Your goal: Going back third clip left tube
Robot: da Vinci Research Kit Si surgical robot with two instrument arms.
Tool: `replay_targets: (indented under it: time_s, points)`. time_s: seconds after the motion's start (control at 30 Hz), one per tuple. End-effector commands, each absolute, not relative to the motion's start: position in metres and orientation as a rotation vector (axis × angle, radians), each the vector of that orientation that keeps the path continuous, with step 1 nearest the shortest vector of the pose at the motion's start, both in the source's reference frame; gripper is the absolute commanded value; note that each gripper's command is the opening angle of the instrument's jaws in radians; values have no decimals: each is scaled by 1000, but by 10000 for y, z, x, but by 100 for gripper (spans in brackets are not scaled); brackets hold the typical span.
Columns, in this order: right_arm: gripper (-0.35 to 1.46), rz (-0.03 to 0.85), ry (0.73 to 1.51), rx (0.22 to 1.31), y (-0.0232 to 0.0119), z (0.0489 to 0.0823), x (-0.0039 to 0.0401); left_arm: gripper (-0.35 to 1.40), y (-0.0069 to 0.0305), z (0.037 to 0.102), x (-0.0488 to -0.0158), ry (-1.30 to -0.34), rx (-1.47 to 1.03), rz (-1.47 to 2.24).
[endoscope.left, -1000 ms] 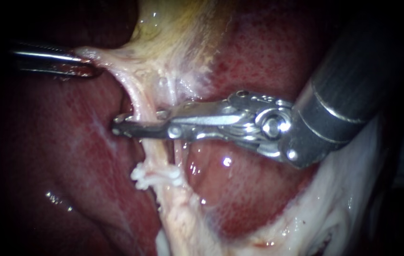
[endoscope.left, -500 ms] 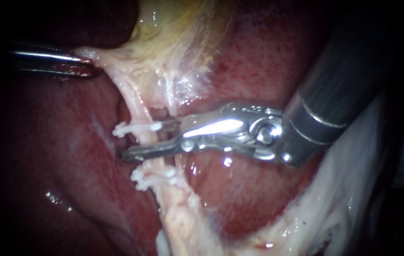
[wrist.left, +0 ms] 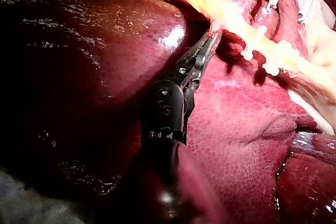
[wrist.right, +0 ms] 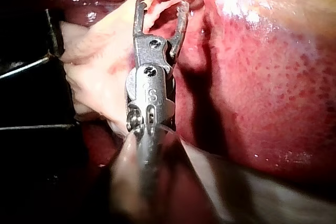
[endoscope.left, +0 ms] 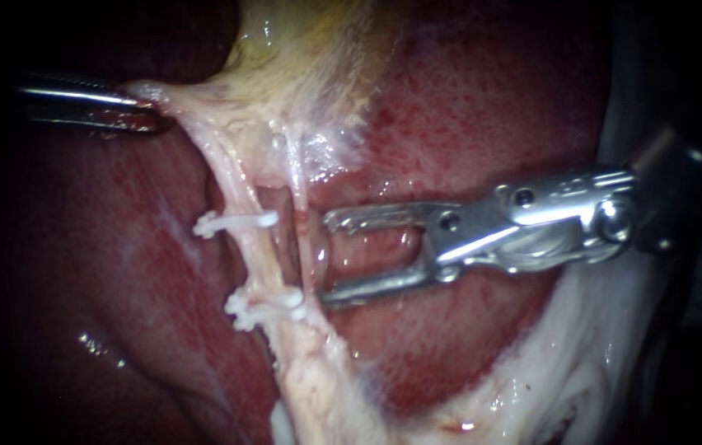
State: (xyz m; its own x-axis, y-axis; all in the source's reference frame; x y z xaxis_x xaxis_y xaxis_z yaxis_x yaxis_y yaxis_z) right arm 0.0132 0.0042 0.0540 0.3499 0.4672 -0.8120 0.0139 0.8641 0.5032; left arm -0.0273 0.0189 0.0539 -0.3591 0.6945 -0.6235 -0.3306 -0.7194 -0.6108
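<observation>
Two pale tubes run down from the yellowish gallbladder [endoscope.left: 301, 58]. The left tube [endoscope.left: 240, 194] carries a white clip [endoscope.left: 236, 221] higher up and a pair of white clips [endoscope.left: 264, 303] lower down. My right instrument [endoscope.left: 328, 258] stands just right of the tubes with its jaws wide open and empty; the right wrist view shows the same open jaws [wrist.right: 161, 6]. My left instrument [endoscope.left: 149, 111] is shut on the pale tissue at the gallbladder's edge and holds it stretched leftward. In the left wrist view its jaws [wrist.left: 210, 40] grip that tissue, with the clips [wrist.left: 252, 43] ahead of them.
Red liver [endoscope.left: 483, 107] lies behind and around the tubes, with another lobe [endoscope.left: 79, 288] on the left. White fatty tissue [endoscope.left: 582, 363] borders the lower right. The right tube [endoscope.left: 301, 231] runs close beside the clipped one, just ahead of the open jaws.
My right instrument's jaws, closed across the left tube, opened and left a white clip on it. The instrument has drawn back to the right. My left instrument kept its hold.
</observation>
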Motion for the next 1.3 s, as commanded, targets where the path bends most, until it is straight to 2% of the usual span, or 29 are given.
replay_targets:
  time_s: [0.03,0.2,0.47,0.97,1.3]
  points:
    - [50,290,1178,448,44,537,123,-35,190,539,-273,-512,-1228,2105]
    - [50,240,1134,408,42,533,94,-35,190,540,-272,-515,-1225,2101]
    - [50,209,1124,398,40,532,73,-35,189,551,-276,-515,-1223,2098]
    - [50,206,1122,399,40,533,68,-35,170,608,-310,-554,-1234,2100]
    - [50,205,1125,414,39,536,82,-35,168,607,-311,-560,-1233,2096]
